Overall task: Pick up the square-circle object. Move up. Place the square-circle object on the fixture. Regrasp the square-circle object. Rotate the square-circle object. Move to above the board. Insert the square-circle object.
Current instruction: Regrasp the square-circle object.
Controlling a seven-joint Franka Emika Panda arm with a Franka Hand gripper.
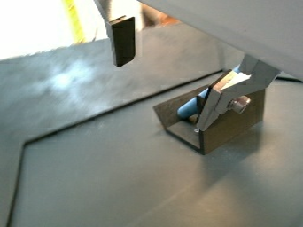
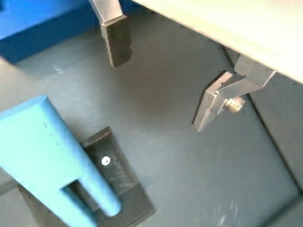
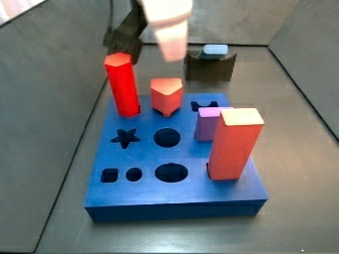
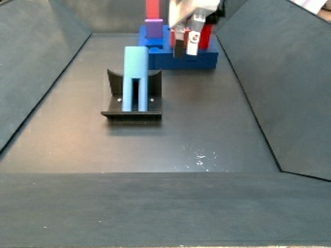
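The square-circle object (image 4: 135, 70), a slender light-blue bar, stands upright in the fixture (image 4: 130, 105). In a wrist view it shows large and close (image 2: 53, 160) on the dark fixture (image 2: 119, 182). In another wrist view only its lower end (image 1: 190, 106) shows in the fixture (image 1: 211, 131), partly behind a finger (image 1: 222, 102). My gripper (image 1: 173, 71) (image 2: 164, 71) is open with nothing between its plates. It hangs apart from the bar, up by the board (image 4: 181, 56) in a side view (image 4: 195, 37).
The blue board (image 3: 172, 184) carries a red peg (image 3: 122, 84), an orange peg (image 3: 165, 96), a small purple block (image 3: 208, 124) and a tall salmon block (image 3: 236, 144). Star, round and square holes lie open. Dark walls enclose the floor on both sides.
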